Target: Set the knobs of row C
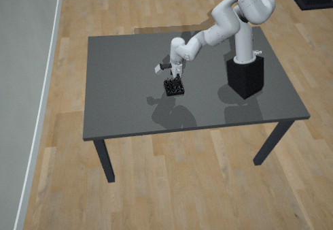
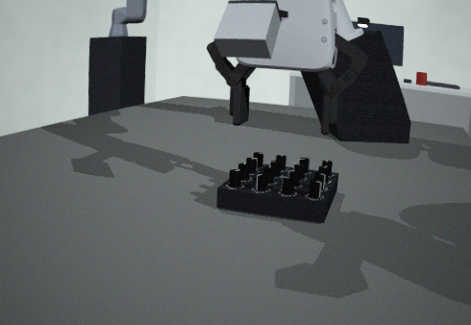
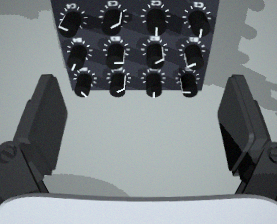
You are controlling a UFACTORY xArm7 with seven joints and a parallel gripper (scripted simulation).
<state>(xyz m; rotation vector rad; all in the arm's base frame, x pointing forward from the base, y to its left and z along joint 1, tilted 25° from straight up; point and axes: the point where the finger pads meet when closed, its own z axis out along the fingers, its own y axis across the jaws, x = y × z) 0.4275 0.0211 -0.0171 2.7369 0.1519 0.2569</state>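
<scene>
No text can be read; small printed names beside the knobs on the knob box (image 3: 132,26) are too blurred to be made out.

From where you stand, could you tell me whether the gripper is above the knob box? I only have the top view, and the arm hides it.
Observer: In the exterior view the gripper hangs beyond the knob box, touching no knob.
Operator: Thank you. Are the fingers open?
Observer: Yes, wide open with nothing between them; the wrist view shows one finger at each side of the frame and bare table between.
Operator: Can you see the knob lines?
Observer: In the wrist view, yes: twelve knobs show white lines, and the box lies ahead of the fingers rather than between them.
</scene>
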